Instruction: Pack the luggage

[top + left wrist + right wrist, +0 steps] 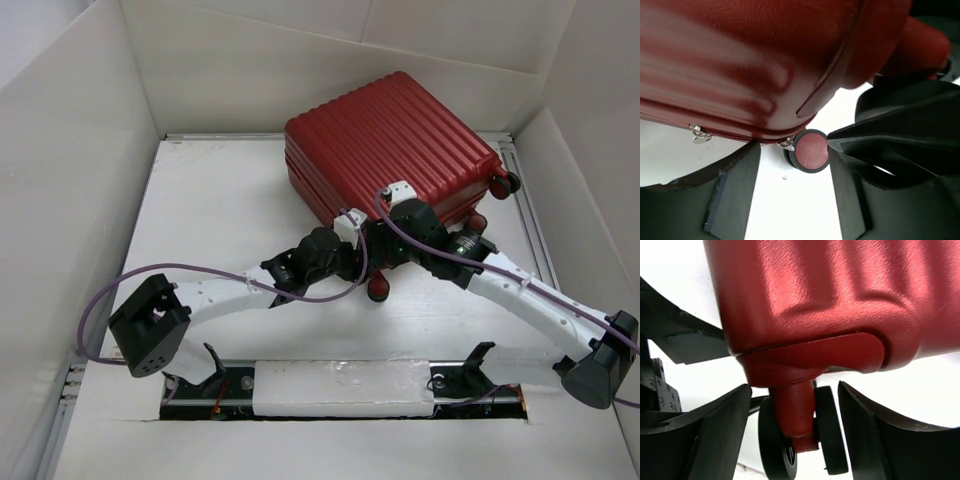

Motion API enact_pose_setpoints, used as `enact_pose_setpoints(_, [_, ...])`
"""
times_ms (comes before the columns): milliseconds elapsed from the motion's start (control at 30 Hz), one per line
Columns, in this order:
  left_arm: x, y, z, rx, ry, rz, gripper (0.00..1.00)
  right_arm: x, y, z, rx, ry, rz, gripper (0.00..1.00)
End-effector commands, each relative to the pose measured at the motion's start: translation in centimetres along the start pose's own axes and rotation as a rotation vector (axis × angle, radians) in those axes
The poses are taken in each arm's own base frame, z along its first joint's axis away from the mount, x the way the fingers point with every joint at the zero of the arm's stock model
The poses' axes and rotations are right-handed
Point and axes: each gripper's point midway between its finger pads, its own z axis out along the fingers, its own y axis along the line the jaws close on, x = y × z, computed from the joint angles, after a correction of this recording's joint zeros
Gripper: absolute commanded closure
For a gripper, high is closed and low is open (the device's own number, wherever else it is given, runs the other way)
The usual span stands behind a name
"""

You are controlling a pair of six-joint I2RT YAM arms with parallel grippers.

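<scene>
Left gripper point(792, 160) and right gripper point(795, 390) are both spread, gripping nothing (luggage point(390, 140) not fully zipped btw). Wheel point(811, 150) sits between the jaws.

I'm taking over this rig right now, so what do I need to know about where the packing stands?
Left gripper: open, a wheel between its fingers, nothing held.
Right gripper: open, astride a caster, nothing held.
Luggage: lying flat at the far side of the table, shell closed; the zipper stretch between the two pulls is still open.
Left to do: the contents cannot be seen; probably pull the zipper shut all round, then back both arms off.
</scene>
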Motion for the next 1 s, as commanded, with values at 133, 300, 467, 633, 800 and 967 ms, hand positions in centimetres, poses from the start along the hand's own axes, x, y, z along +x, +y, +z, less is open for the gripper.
enact_pose_setpoints(133, [-2.7,-0.8,1.3,0.002,-0.052,0.014,0.57,-1.1,0.8,-0.2,-0.049,-0.048,0.01,0.26])
enact_pose_setpoints(300, [-2.5,-0.4,1.4,-0.015,-0.057,0.004,0.78,-1.4,1.0,-0.4,-0.063,-0.063,0.005,0.29])
enact_pose_setpoints(467, [-2.5,0.2,1.4,-0.047,-0.068,-0.006,0.96,-0.7,0.8,0.3,-0.056,-0.034,0.003,0.29])
enact_pose_setpoints(633, [-2.4,1.4,1.3,-0.114,-0.071,-0.006,1.0,-0.4,0.4,0.5,-0.046,-0.026,0.007,0.3])
enact_pose_setpoints(800, [-1.7,3.1,0.7,-0.198,-0.068,-0.013,1.0,-0.3,-0.7,0.5,-0.011,-0.025,0.017,0.92])
enact_pose_setpoints(967, [-0.5,5.8,-0.2,-0.334,-0.063,-0.025,1.0,-0.1,-1.6,-0.6,0.004,-0.032,0.015,1.0])
